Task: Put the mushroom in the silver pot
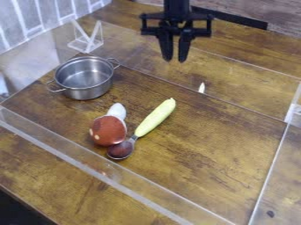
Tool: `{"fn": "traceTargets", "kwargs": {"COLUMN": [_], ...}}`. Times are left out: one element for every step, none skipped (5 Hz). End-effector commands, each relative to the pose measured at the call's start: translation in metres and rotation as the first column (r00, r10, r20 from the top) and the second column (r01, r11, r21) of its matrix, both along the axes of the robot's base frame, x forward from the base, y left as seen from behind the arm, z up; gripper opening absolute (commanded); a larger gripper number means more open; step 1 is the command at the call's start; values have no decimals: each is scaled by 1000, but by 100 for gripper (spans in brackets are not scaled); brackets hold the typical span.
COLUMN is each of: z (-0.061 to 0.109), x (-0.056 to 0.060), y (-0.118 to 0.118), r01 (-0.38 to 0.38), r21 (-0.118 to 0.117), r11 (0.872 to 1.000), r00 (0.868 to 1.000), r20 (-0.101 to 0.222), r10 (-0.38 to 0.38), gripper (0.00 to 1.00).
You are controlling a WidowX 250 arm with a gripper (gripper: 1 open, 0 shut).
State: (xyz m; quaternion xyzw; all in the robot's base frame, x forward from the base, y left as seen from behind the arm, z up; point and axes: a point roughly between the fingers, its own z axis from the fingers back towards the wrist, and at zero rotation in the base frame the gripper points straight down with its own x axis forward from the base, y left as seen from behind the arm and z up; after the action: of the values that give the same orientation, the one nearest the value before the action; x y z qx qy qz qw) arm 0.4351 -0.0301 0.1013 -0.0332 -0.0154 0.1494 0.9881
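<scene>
1. wooden bench [223, 149] fills the view, with raised clear edging running round the work area and a pale wall at the upper left.
2. the silver pot [84, 77] sits at the left of the bench, upright and showing nothing inside, its small loop handles pointing out to the sides.
3. the mushroom [108, 130] lies near the front middle, reddish-brown cap towards the camera and white stem angled up and back; it is well apart from the pot.
4. a spoon [144, 125] with a yellow-green handle lies just beside the mushroom on its right, with the spoon's bowl right under the cap's lower edge, close enough that the two may touch.
5. the gripper [178, 54] hangs at the back of the bench, pointing down, its two fingers parted only a little with nothing between them; it is well apart from both mushroom and pot.
6. the step in hand looks like the approach, so the task is barely begun.
7. to do it well, the gripper would likely need to spread wider before coming down, since the cap looks broader than the present gap.
8. coming straight down over the cap, with the fingers placed clear of the spoon handle, should avoid dragging the spoon along.
9. a grip across the cap's widest part seems safest, as the rounded top could slip out of a shallow pinch.
</scene>
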Motion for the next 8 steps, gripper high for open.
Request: {"fn": "traceTargets", "kwargs": {"z": [33, 34, 35, 41, 26, 13, 4, 1], "x": [15, 21, 21, 20, 18, 10, -2, -26], "y": [0, 0, 4, 18, 16, 16, 18, 8], "r01": [17, 29, 6, -28, 24, 21, 30, 74], "r21": [-4, -7, -9, -1, 13, 24, 34, 37], "r11": [1000, 1000, 1000, 1000, 1000, 999, 999, 997], "r00": [996, 996, 996, 996, 999, 1000, 999, 997], "r20": [87, 86, 84, 86, 46, 6, -25, -33], "r10": [-17, -29, -5, 28, -25, -21, -29, -73], "gripper": [0, 100, 100, 100, 100, 100, 100, 100]}}
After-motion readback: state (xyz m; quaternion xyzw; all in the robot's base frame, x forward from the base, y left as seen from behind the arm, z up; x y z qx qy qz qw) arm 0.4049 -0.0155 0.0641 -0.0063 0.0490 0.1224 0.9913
